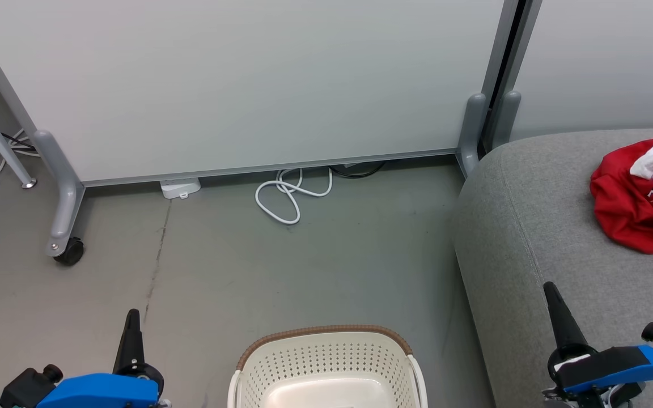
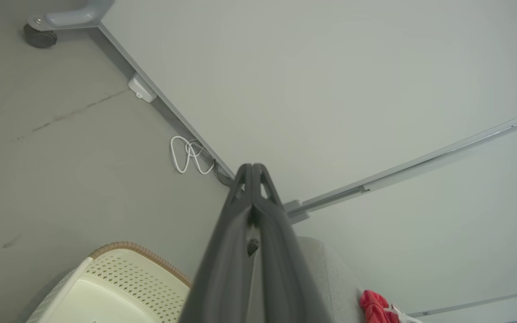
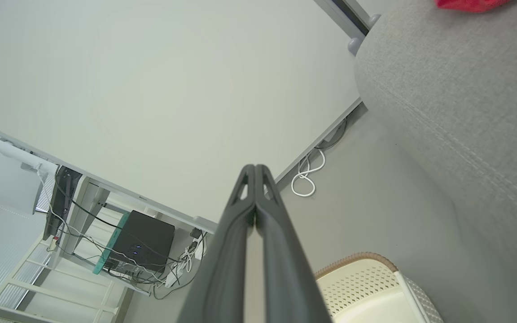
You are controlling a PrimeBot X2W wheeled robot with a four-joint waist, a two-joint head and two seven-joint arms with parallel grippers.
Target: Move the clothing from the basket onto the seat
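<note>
On the grey woven-fabric sofa (image 1: 530,226) lies crumpled red clothing (image 1: 627,209); oval cream perforated basket (image 1: 326,360) shows bare bottom; left gripper (image 2: 252,168), right gripper (image 3: 255,167) closed, empty; right wrist view adds a black box (image 3: 142,240).

The left tool (image 1: 132,331) and right tool (image 1: 560,317) each have long, tapering dark grey fingers (image 2: 231,233) with small triangular cut-outs near the tips. Behind each sits a bright blue cover (image 1: 100,391) and a round black knob (image 1: 51,372); the right wrist shows a white patch (image 1: 573,362).
</note>
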